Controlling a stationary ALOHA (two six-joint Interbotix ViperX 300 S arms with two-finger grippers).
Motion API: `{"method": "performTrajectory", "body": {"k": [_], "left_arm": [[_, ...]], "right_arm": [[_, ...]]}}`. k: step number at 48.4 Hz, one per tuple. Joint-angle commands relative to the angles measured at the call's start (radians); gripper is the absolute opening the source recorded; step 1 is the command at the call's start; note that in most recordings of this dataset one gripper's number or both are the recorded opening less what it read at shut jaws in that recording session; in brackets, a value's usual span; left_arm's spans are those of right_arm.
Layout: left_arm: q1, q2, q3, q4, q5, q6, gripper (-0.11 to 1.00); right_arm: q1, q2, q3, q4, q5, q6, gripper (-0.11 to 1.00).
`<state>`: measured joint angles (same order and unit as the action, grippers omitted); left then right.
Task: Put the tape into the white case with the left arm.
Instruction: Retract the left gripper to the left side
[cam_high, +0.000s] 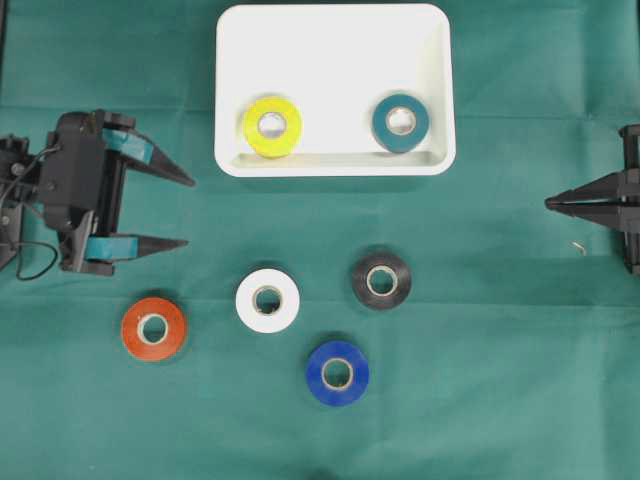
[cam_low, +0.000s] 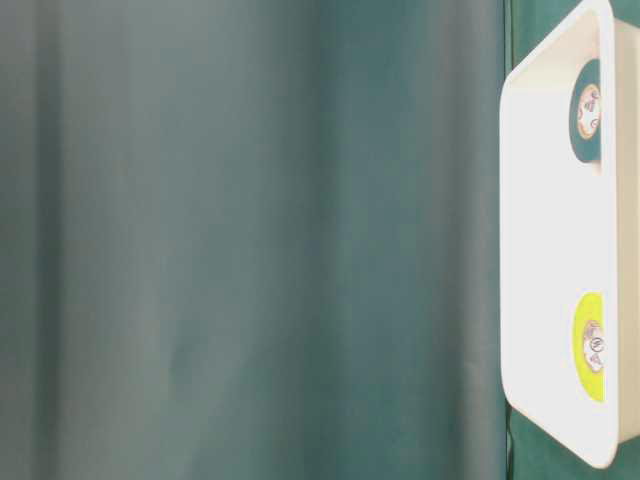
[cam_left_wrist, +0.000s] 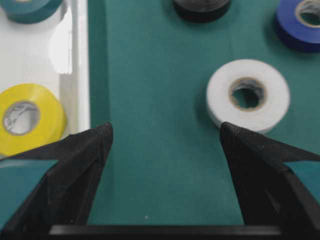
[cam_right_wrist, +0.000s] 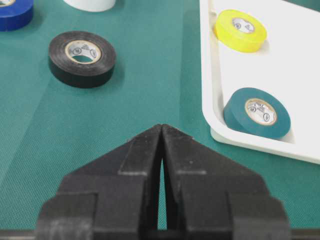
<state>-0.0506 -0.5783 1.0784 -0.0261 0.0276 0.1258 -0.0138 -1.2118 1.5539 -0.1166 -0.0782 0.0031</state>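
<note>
Left end effector (cam_high: 188, 213) spread wide, holding nothing, beside the white case (cam_high: 440, 100); right end effector (cam_high: 549, 203) pinched closed.

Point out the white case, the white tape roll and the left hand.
white case (cam_high: 335, 40): overhead view, bare floor.
white tape roll (cam_high: 267, 301): overhead view, top face.
left hand (cam_high: 186, 213): overhead view, midway between open fingertips.

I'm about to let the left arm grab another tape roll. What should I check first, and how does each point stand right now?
1. Left end effector open and empty: ok.
2. Right end effector shut, out of the way: ok.
3. White case has free floor beside the yellow roll and teal roll: ok.
4. White roll, closest ahead of the left fingers, lies flat and apart from the others: ok.
5. End effector lined up over a roll: not ok.
</note>
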Motion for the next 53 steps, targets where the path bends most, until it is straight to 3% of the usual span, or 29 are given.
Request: {"method": "performTrajectory", "body": {"k": [1,16,53], "left_arm": [[-0.015,-0.021,0.000,-0.003,-0.008,-0.002,0.87],[-0.017,-0.063,0.049,-0.003,-0.009,-0.002,0.87],[-0.017,-0.078,0.052,-0.003,-0.009,-0.003,0.87]], "right_arm": [[-0.002,0.005,-0.012,-0.002,-0.011,0.002,-0.09],[0.000,0.006,-0.011,-0.002,-0.011,0.002,-0.09],[0.000,0.005,-0.011,-0.002,-0.011,0.002,-0.09]]}}
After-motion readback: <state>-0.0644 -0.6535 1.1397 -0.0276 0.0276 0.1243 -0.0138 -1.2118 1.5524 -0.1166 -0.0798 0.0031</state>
